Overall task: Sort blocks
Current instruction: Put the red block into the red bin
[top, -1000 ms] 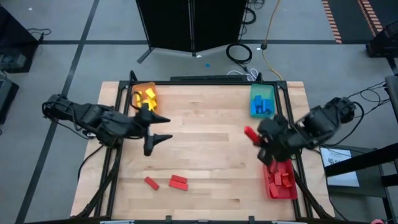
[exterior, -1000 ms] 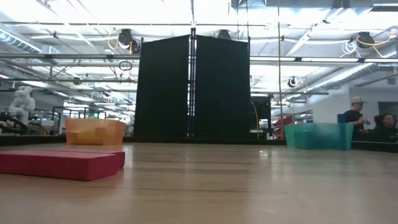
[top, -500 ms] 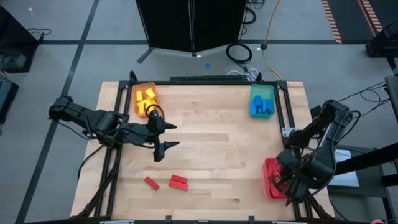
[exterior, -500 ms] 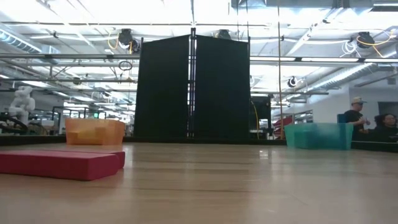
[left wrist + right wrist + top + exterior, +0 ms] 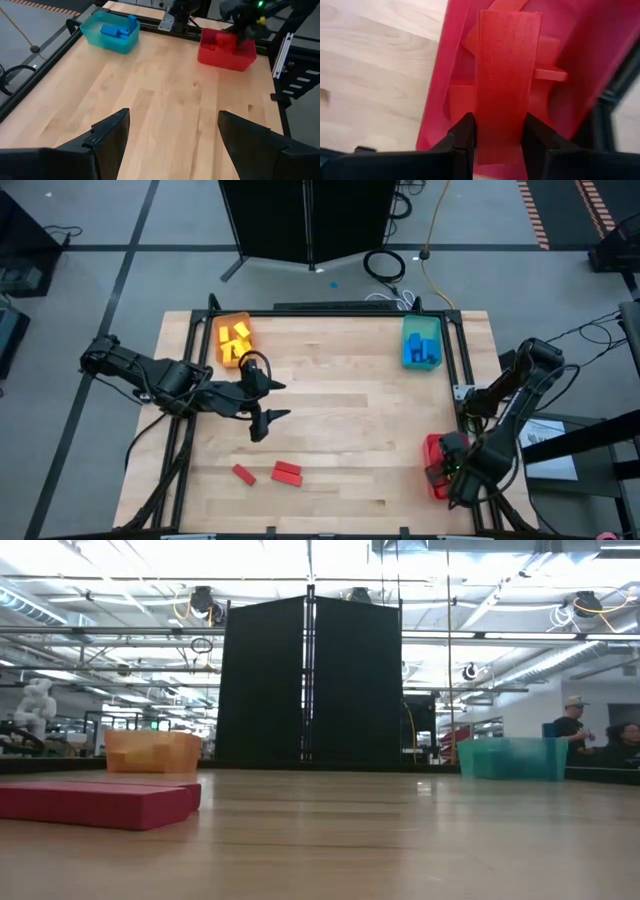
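**Trays and contents, with loose stock on the tabletop**

As laid out on the wooden tabletop (image 5: pixel 340 430), three trays stand near its edges.

Orange tray (image 5: pixel 232 337), far left corner: holds several yellow blocks (image 5: pixel 238 335) in a loose heap.

Teal tray (image 5: pixel 421 342), far right corner: holds blue blocks (image 5: pixel 420 352), piled, one standing on end against the wall in the left wrist view.

Red tray (image 5: pixel 437 467), near right edge: holds red blocks (image 5: pixel 462 100) lying at mixed angles, partly covered from above by the right arm.

Loose stock: three red blocks on the bare wood toward the near edge, left of centre, one (image 5: pixel 244 474) lying askew and two side by side just right of it, apart from every tray. In the low view a red block (image 5: pixel 98 802) lies flat at the left.

Right gripper (image 5: pixel 497 150): positioned directly over the red tray, fingers (image 5: pixel 462 137) clamped on the two long sides of one red block (image 5: pixel 507 75), which hangs above the blocks already in that tray.

Left gripper (image 5: pixel 268 398): over open wood just beyond the three loose red blocks, near the orange tray, fingers (image 5: pixel 107 137) spread wide apart with nothing between them.
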Available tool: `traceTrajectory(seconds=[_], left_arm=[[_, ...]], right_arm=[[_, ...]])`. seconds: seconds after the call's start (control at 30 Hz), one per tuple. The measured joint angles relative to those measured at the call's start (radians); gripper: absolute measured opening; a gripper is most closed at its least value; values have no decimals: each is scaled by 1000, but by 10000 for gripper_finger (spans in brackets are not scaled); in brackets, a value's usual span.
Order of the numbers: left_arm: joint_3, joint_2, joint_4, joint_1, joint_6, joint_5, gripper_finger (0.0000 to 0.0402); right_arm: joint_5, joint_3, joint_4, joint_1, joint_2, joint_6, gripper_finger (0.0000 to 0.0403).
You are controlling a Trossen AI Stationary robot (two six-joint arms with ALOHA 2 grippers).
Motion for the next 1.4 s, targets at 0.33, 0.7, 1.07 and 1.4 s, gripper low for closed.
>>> traceTrajectory(seconds=[0.33, 0.7, 1.07, 1.4], left_arm=[[0, 0, -168, 0, -54, 38, 299], [-7, 133, -313, -38, -80, 227, 299], [-8, 289, -425, -296, -135, 396, 299], [-8, 362, -407, -507, -175, 247, 299]], right_arm=[[-3, -72, 108, 0, 0, -86, 215], [-73, -72, 115, 0, 0, -124, 295], [-87, -72, 154, 0, 0, -166, 290], [-82, -71, 156, 0, 0, -195, 290]])
